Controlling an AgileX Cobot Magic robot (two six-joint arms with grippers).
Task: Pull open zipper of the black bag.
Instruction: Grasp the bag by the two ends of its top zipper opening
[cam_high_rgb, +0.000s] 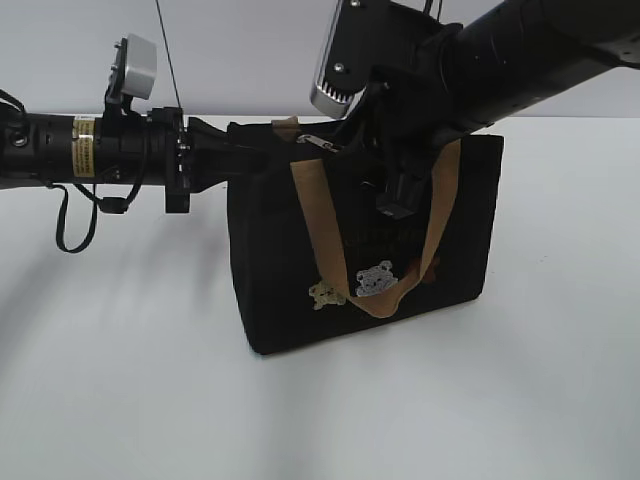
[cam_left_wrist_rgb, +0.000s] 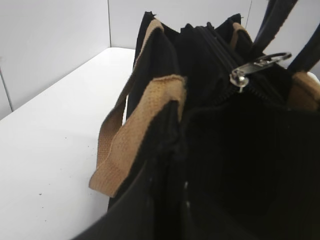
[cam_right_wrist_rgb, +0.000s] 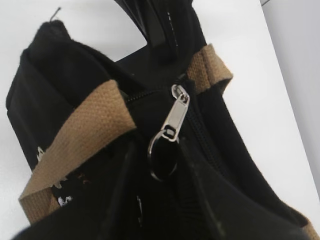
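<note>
Silver oval-looped zipper (cam_right_wrist_rgb: 172, 131) tab, seemingly between pincer (cam_right_wrist_rgb: 165, 165) tips; ribbed black bag (cam_high_rgb: 365, 240)

The right pincer's (cam_right_wrist_rgb: 167, 165) blurred fingertips flank the zipper's (cam_right_wrist_rgb: 170, 131) oval loop; contact cannot be told.

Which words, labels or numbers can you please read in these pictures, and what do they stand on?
No text can be read.
Yellow label on the left arm: print too small to read.
Faint lettering on the bag front, above the bear patches: too dim and blurred to read.
Zipper pull: no marking readable.
</note>
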